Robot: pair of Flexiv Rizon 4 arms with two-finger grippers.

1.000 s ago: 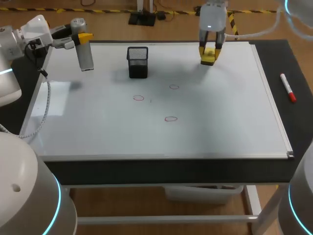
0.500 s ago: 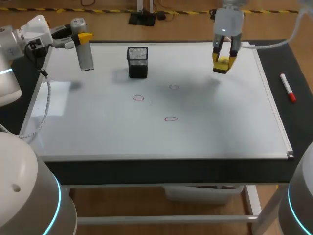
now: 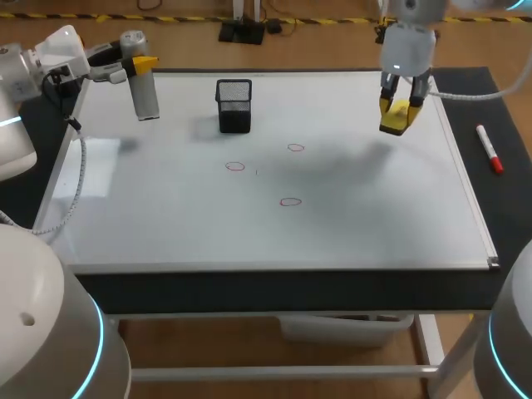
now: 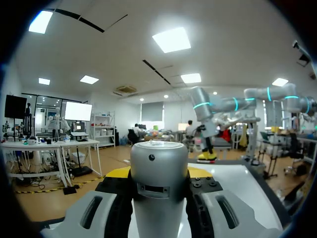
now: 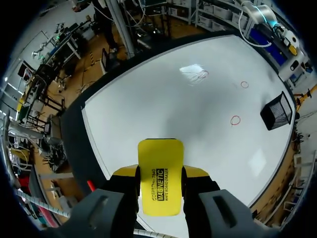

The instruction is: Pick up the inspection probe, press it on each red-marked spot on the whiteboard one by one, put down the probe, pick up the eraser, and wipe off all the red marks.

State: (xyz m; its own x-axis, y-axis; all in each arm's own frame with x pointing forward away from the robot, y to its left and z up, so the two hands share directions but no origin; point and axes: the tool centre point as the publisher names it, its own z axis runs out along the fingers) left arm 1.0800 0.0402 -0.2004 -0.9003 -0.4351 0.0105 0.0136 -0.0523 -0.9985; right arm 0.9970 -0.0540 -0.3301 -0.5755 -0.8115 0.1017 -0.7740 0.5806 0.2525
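Note:
The inspection probe [image 3: 145,90], a grey metal cylinder, hangs upright over the whiteboard's [image 3: 166,224] back left corner with my left gripper [image 3: 138,65] shut on its top. In the left wrist view the probe [image 4: 158,183] fills the gap between the yellow-tipped fingers [image 4: 119,174]. My right gripper [image 3: 399,106] is shut on the yellow eraser [image 3: 396,117] above the board's back right part. The eraser [image 5: 159,176] sits between its fingers. Three red marks [image 3: 236,166] [image 3: 296,148] [image 3: 289,202] lie mid-board, and all of these marks [image 5: 236,119] [image 5: 244,85] show ahead of the eraser.
A black mesh pen cup [image 3: 234,105] stands on the board at the back, left of centre; the same cup [image 5: 276,111] shows in the right wrist view. A red marker pen [image 3: 490,150] lies on the dark table to the right of the board's frame.
My right arm has carried the eraser to the right and a little toward the front, along the board's back right part. The left arm and probe have not moved.

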